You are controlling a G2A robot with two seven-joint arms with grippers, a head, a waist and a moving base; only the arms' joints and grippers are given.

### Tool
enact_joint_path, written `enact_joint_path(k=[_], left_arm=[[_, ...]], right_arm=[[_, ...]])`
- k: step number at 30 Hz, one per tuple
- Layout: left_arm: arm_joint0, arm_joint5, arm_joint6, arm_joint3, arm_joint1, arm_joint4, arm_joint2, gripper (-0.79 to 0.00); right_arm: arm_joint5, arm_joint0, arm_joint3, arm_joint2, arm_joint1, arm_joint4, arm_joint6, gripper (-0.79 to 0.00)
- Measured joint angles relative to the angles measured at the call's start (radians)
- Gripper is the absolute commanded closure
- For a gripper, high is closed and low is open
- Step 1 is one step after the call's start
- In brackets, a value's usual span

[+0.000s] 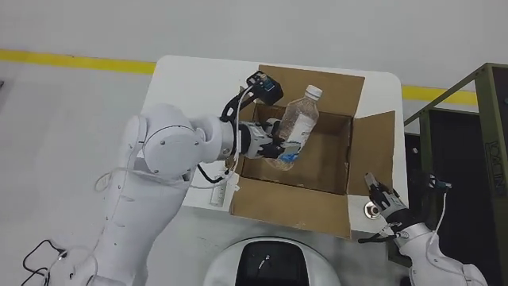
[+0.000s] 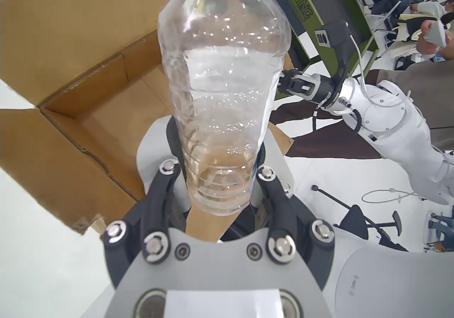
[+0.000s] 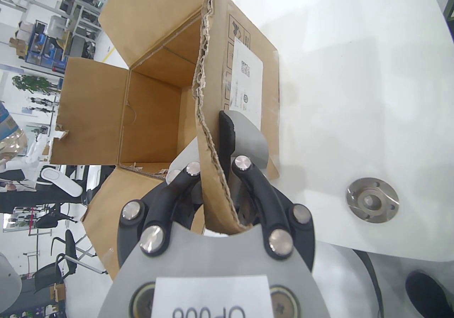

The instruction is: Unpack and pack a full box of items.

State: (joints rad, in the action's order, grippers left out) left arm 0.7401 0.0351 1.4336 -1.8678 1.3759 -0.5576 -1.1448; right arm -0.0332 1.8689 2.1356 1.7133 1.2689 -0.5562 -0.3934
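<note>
An open cardboard box (image 1: 290,202) stands on the white table (image 1: 190,87), its flaps folded outward. My left gripper (image 1: 279,147) is shut on the lower part of a clear plastic bottle (image 1: 298,127) with a white cap, held tilted above the box's open top. In the left wrist view the bottle (image 2: 223,85) sits between the black fingers (image 2: 161,188), with the box (image 2: 71,142) behind it. My right gripper (image 1: 379,195) is at the box's right flap (image 1: 377,147). In the right wrist view that gripper (image 3: 209,152) is shut on the flap's torn edge (image 3: 212,85).
A round metal fitting (image 3: 371,199) is set in the table near the right gripper. A green metal rack (image 1: 476,143) stands just right of the table. A small white item (image 1: 218,195) lies by the box's left side.
</note>
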Motion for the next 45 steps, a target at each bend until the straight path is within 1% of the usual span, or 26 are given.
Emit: enact_joint_path(k=[6, 10, 16, 19, 31, 35, 39, 42, 45], left_arm=[[-0.043, -0.124, 0.022, 0.123, 0.008, -0.037, 0.097, 0.000], [-0.071, -0.176, 0.029, 0.170, 0.013, -0.086, 0.157, 0.000], [-0.091, -0.256, 0.003, 0.235, 0.020, -0.113, 0.198, 0.000], [-0.085, -0.275, -0.010, 0.259, 0.023, -0.097, 0.212, 0.000], [-0.084, -0.275, -0.010, 0.260, 0.023, -0.095, 0.212, 0.000], [-0.066, -0.260, -0.063, 0.269, 0.026, -0.075, 0.226, 0.000], [-0.097, -0.278, -0.082, 0.305, 0.038, -0.086, 0.275, 0.000], [-0.139, -0.316, -0.082, 0.353, 0.051, -0.128, 0.325, 0.000], [-0.184, -0.374, -0.079, 0.428, 0.067, -0.152, 0.370, 0.000]], right_arm=[[-0.008, 0.002, 0.005, -0.014, 0.000, -0.010, 0.007, 0.000], [-0.011, 0.003, 0.006, -0.017, -0.001, -0.015, 0.012, 0.000], [-0.017, 0.006, 0.010, -0.016, -0.002, -0.016, 0.011, 0.000], [-0.020, 0.007, 0.014, -0.013, -0.003, -0.015, 0.009, 0.000], [-0.019, 0.006, 0.014, -0.012, -0.003, -0.013, 0.009, 0.000], [-0.018, 0.003, 0.009, -0.015, -0.003, -0.011, 0.014, 0.000], [-0.021, -0.006, -0.007, -0.021, -0.002, 0.002, 0.017, 0.000], [-0.032, -0.009, -0.013, -0.022, -0.002, 0.018, 0.016, 0.000], [-0.042, -0.009, -0.019, -0.020, -0.002, 0.032, 0.016, 0.000]])
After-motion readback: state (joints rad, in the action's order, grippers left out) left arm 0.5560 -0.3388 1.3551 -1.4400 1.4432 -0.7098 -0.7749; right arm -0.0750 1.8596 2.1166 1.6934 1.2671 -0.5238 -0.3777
